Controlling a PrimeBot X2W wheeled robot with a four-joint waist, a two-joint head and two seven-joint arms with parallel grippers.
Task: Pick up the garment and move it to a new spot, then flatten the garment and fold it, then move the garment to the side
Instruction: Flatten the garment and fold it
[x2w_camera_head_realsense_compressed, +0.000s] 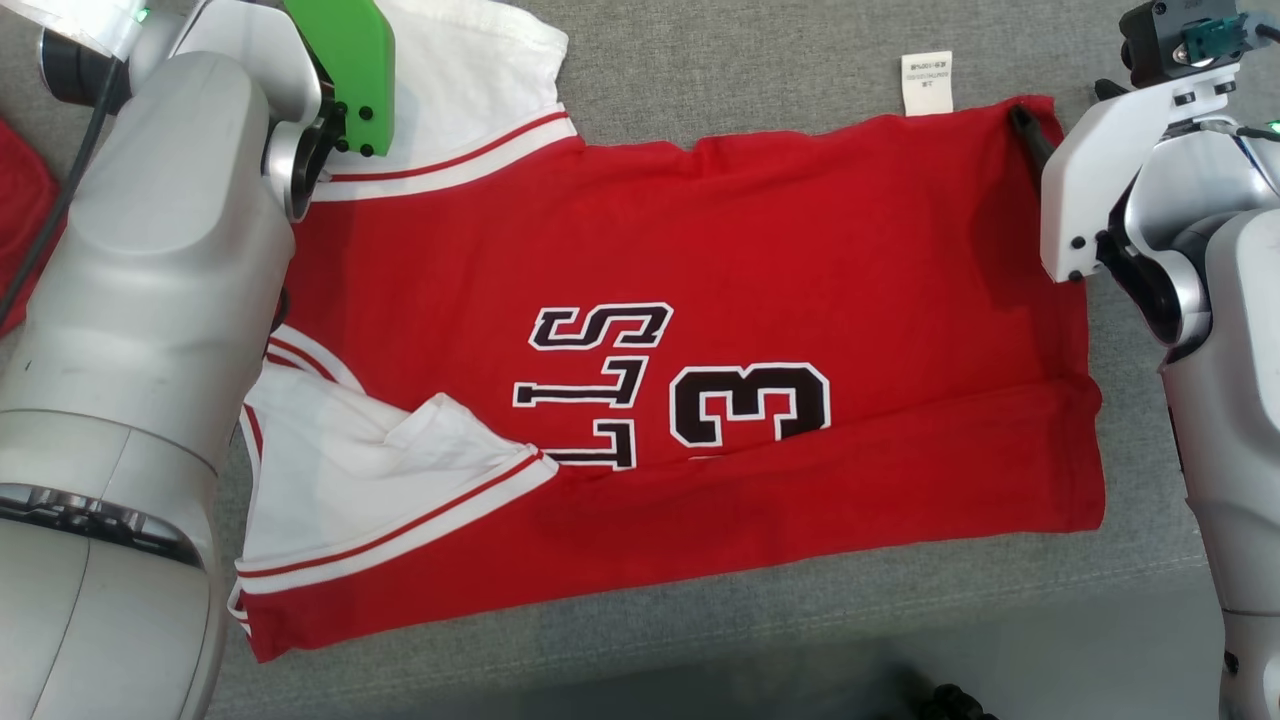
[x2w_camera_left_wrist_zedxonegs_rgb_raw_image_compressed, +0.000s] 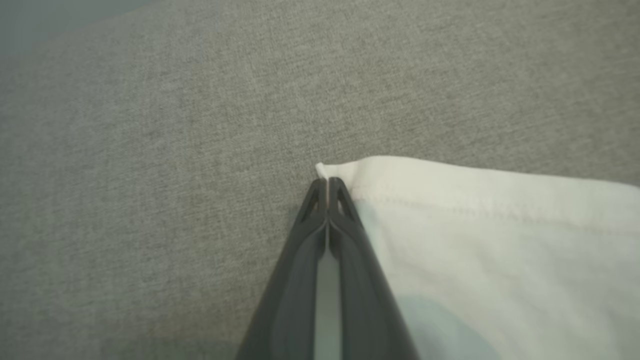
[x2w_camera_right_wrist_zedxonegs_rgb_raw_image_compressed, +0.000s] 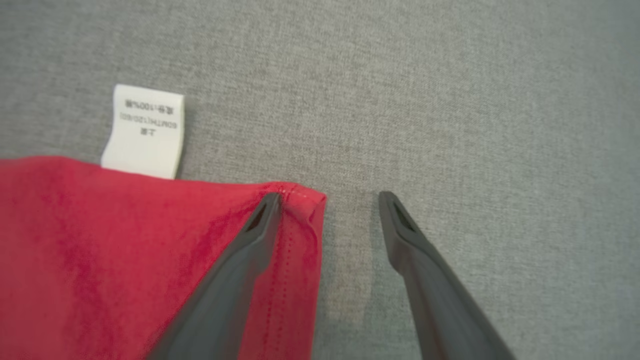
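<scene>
Garment (x2w_camera_head_realsense_compressed: 700, 300): lies spread on grey cloth (x2w_camera_head_realsense_compressed: 750, 70) across the middle of the head view, red body up, with a black-and-white "3" and letters at centre. Near edge folded over along the bottom, covering the lowest part of the print. White sleeve (x2w_camera_head_realsense_compressed: 470, 80) with red stripes at upper left, partly behind left arm (x2w_camera_head_realsense_compressed: 150, 300); second sleeve (x2w_camera_head_realsense_compressed: 350, 480) at lower left, rumpled. Label (x2w_camera_head_realsense_compressed: 926, 82): white, sticks out past the red top edge at upper right, flat on the cloth. Left gripper (x2w_camera_left_wrist_zedxonegs_rgb_raw_image_compressed: 327, 182): pressed together at the centre of the left wrist view, pinching the hem corner of a white sleeve, with a small tip of white poking out beyond the fingertips and the rest of that sleeve fanning to the lower right of the frame. Right gripper (x2w_camera_right_wrist_zedxonegs_rgb_raw_image_compressed: 330, 196): spread wide in the right wrist view, straddling the garment's red corner, one finger (x2w_camera_right_wrist_zedxonegs_rgb_raw_image_compressed: 245, 250) over the hemmed corner, the other over bare grey cloth just beside the edge; holds nothing; cannot tell whether either finger touches down. Appears in the head view as one dark finger at the upper right corner of the red, next to right arm (x2w_camera_head_realsense_compressed: 1235, 420). Green plate (x2w_camera_head_realsense_compressed: 350, 60): sits at top left on the left wrist. Red cloth (x2w_camera_head_realsense_compressed: 20, 210): peeks in at the far left edge, apart from the garment.
</scene>
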